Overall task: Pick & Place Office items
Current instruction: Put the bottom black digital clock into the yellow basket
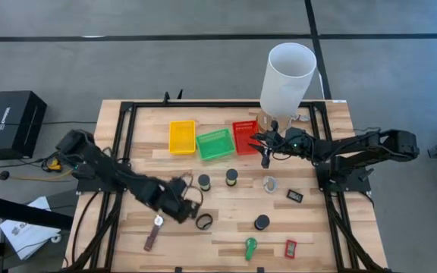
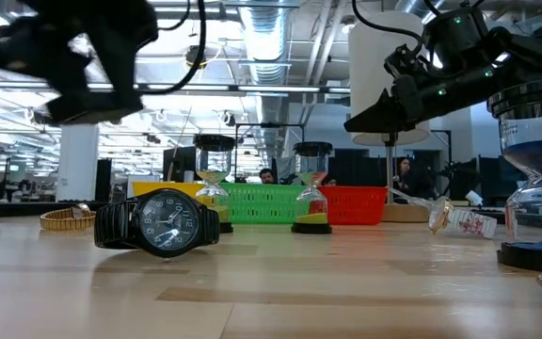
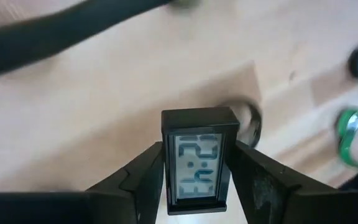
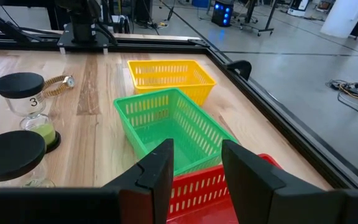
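1. A wooden table [image 1: 226, 227] is seen from straight above, with two dark robot arms reaching in, one from each side.
2. The left gripper [image 3: 196, 168] hangs over the front-left part of the table. Its two fingers press on the sides of a small black digital clock [image 3: 197, 158], lifted clear of the wood, display facing the wrist camera.
3. The right gripper [image 4: 194, 165] hovers at the back of the table, above the red basket [image 1: 244, 136]. Its fingers stand partly apart with nothing between them.
4. Three small mesh baskets sit in a row at the back: a yellow basket [image 1: 181, 136], a green basket [image 1: 215, 144] and the red one, each touching or just beside its neighbour.
5. A tall white cylinder [image 1: 287, 76] stands behind the red basket.
6. Three sand timers with dark round caps are visible from above: two [image 1: 204, 181] [image 1: 231, 177] stand side by side mid-table, and one [image 1: 261, 222] stands further forward; a pale ring-shaped item [image 1: 269, 183] is to their right.
7. Two wristwatches lie near the left gripper: a black one [image 2: 158, 224] and a brown-strapped one [image 1: 154, 231] at the front left.
8. A second black rectangular clock [image 1: 295, 196] lies right of centre, and a red one [image 1: 290, 249] lies near the front edge.
9. One green clip [image 1: 250, 247] lies just left of the red clock.
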